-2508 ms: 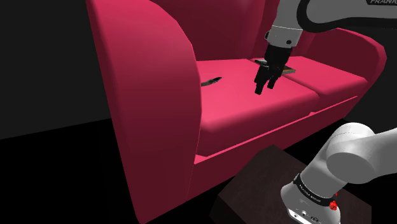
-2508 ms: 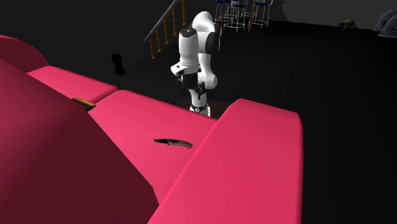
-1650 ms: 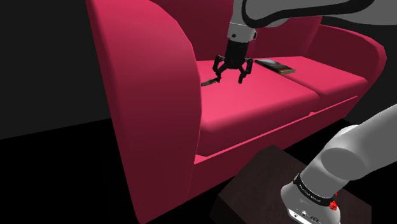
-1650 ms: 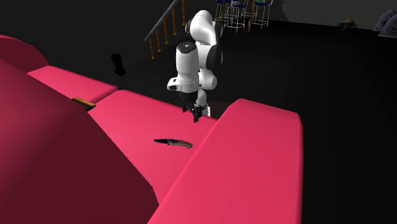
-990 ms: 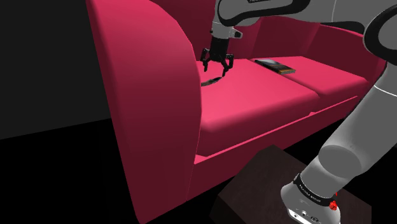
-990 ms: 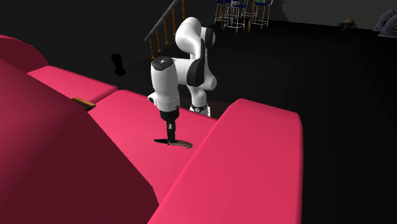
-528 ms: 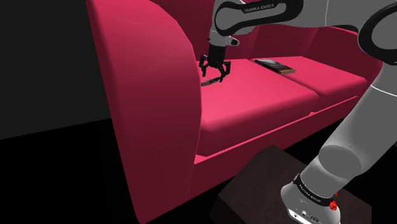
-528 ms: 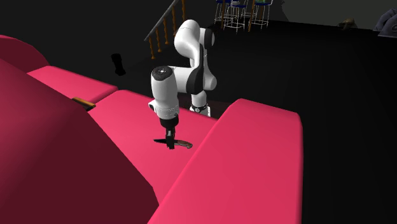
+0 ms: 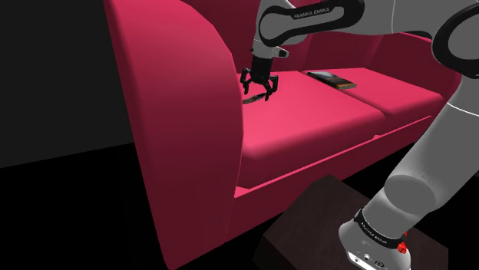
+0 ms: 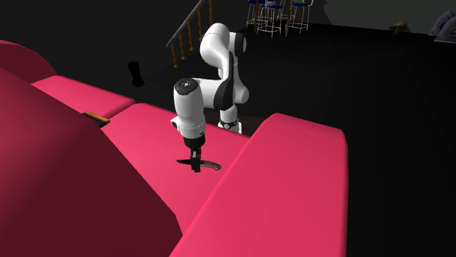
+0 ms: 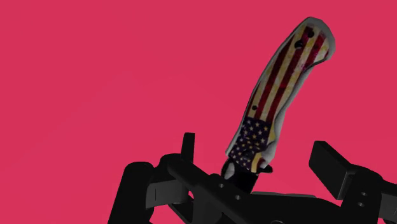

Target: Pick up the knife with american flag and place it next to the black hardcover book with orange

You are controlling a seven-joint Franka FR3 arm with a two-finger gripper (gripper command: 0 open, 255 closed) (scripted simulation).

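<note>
Roughly the first third is done, by my reading. Shoulder view, left to right: the crimson sofa [image 9: 180, 107] with its tall armrest, then the knife [image 9: 249, 99] flat on the seat cushion close beside that armrest. The jaws hang low directly over it. Well apart toward that view's right, the dark book [image 9: 332, 79] lies flat at the back of the seat, near the seam between the cushions. Second exterior view agrees: the book's orange edge is at the seam on the left, and the knife's reddish end pokes out to the right from under the arm. Wrist view: the jaws are spread wide and straddle the knife about where blade meets grip. The stars-and-stripes handle [image 11: 286, 76] runs away from them across the pink fabric, and neither side appears to touch it, so nothing is gripped. Reach and alignment look complete. Closing on the knife, lifting it, carrying it across the cushion and setting it down beside the book are all left. The knife lies thin and flat on soft upholstery, so I expect the pinch may be shallow.
</note>
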